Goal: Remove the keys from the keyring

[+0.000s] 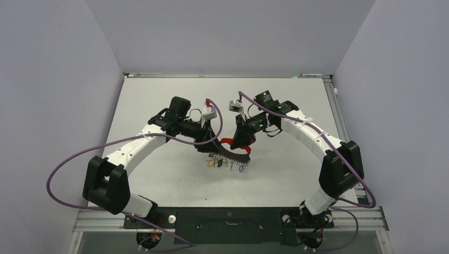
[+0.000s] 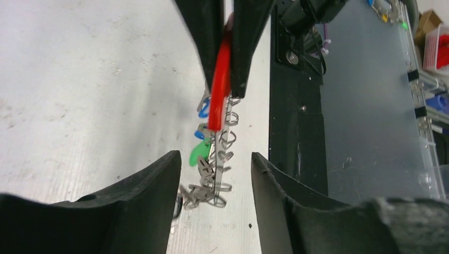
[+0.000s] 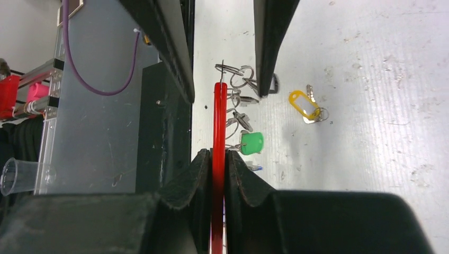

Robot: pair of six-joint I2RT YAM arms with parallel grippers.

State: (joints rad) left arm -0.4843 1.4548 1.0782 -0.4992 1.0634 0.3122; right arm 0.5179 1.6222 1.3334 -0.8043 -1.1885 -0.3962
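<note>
right wrist shows right pincer (image 3: 218,168) clamped on keyring (image 3: 219,116).

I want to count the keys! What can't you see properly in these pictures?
Top view: the keys are too small to count.
Left wrist view: the keys overlap in a bunch; the right gripper covers the far end of the keyring.
Right wrist view: the right gripper hides the near part of the keyring.
</note>
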